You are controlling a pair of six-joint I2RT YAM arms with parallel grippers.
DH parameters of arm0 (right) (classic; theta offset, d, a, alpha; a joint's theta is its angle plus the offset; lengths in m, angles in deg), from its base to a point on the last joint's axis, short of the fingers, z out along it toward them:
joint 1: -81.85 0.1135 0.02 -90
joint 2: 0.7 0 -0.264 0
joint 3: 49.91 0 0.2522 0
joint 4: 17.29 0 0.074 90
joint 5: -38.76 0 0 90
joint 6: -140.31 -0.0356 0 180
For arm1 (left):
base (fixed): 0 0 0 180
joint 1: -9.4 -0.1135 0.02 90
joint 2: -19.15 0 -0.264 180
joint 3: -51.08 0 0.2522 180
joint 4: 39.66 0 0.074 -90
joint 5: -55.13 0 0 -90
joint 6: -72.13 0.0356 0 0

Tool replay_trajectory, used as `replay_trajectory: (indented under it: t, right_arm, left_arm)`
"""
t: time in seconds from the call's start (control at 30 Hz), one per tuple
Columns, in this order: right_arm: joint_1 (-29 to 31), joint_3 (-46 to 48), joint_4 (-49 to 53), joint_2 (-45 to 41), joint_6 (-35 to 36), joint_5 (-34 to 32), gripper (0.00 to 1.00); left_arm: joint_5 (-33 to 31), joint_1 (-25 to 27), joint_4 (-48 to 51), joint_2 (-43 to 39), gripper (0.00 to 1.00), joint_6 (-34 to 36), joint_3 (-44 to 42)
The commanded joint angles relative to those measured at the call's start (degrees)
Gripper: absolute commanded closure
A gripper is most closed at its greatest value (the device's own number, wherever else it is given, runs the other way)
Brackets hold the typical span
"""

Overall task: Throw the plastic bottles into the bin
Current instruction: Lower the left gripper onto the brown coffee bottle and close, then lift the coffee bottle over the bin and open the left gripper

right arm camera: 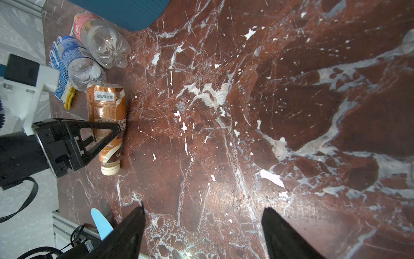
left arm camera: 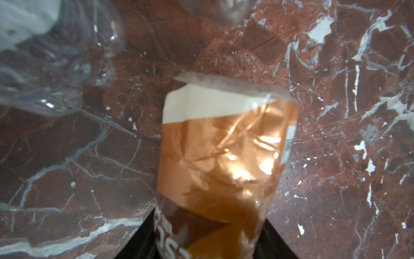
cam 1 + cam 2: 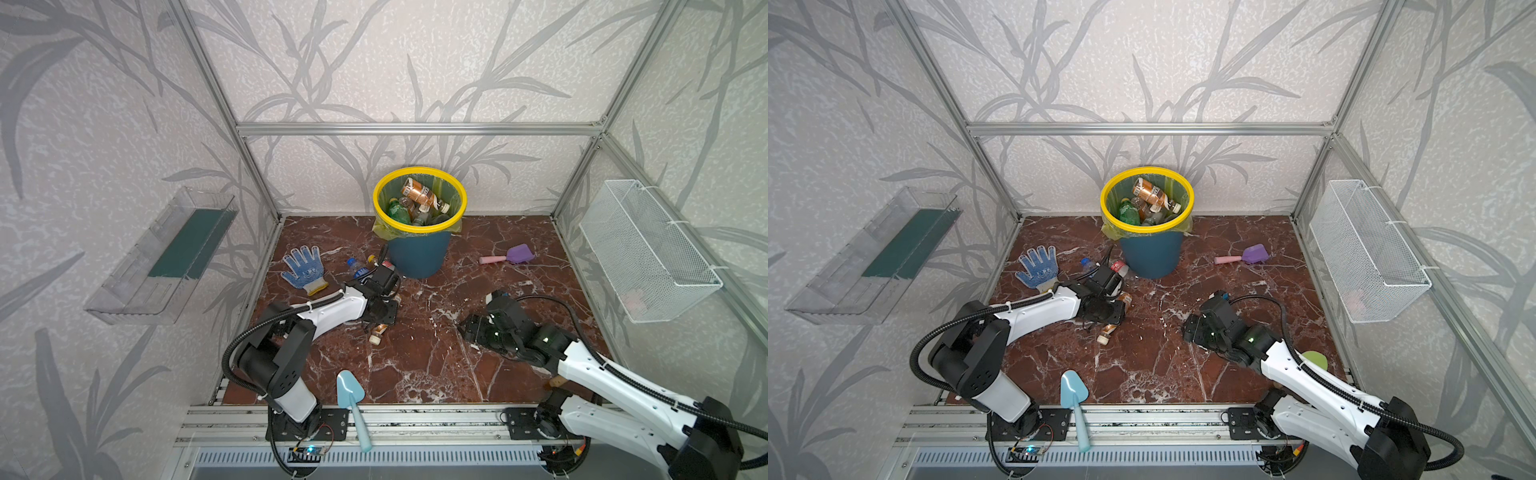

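Here the step in hand looks like the pick-up of one more bottle. Farthest left lies a blue-dotted glove, which is no part of the job. Just beside it two clear bottles lie on the desk: a blue-labelled bottle and a red-labelled bottle, side by side, the red one close to the foot of the bin. Next comes the left hand, clenched across a brown bottle that lies flat on the desk, its white cap pointing away from the bin and its wrapper creased. The base of this bottle sits right against the blue-labelled one, so I would lift straight up first and not drag the neighbours along. The body looks soft, so a firm grip without more crushing seems best, or the bottle may slip out. It should then travel above the yellow rim of the bin, which stands just behind and already holds a heap of bottles, and be let go only over the middle of the opening. To the right, well apart, the right hand hovers low over bare desk, its jaws spread with nothing between them.
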State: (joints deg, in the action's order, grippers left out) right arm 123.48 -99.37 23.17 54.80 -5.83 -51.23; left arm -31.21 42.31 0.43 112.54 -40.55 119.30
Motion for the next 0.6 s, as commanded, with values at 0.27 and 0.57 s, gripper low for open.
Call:
replay_trajectory:
  t: [0.27, 0.57]
  right_arm:
    - [0.1, -1.2, -2.4, 3.7, 0.2, -0.1, 0.18]
    - [0.0, -2.1, -4.6, 7.0, 0.5, 0.6, 0.18]
  left_arm:
    - [1.0, 0.1, 0.7, -9.6, 0.50, -0.3, -5.1]
    - [1.3, 0.1, 2.0, -19.8, 0.52, -1.8, -8.3]
